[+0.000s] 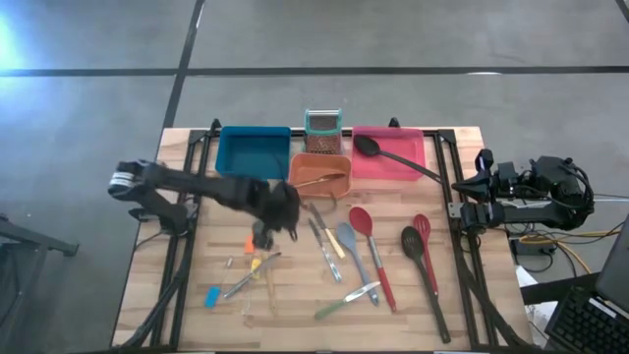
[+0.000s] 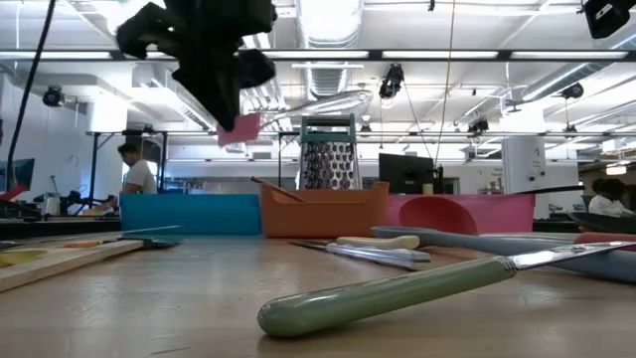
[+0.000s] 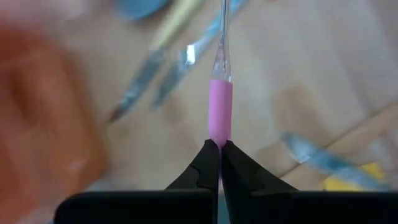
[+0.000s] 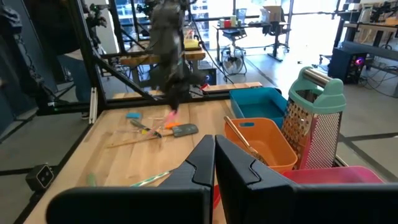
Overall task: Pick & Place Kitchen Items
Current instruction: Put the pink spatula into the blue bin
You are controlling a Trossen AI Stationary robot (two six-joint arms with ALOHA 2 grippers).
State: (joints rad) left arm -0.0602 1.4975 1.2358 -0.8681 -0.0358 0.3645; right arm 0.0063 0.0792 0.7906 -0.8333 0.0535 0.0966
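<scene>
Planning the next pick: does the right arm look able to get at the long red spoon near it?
Probably yes: the long red spoon lies uncovered on the table's right half, nothing above it.

The pink-handled tool [image 3: 220,115] runs off the frame's edge — its working end unseen, surroundings blurred.
</scene>
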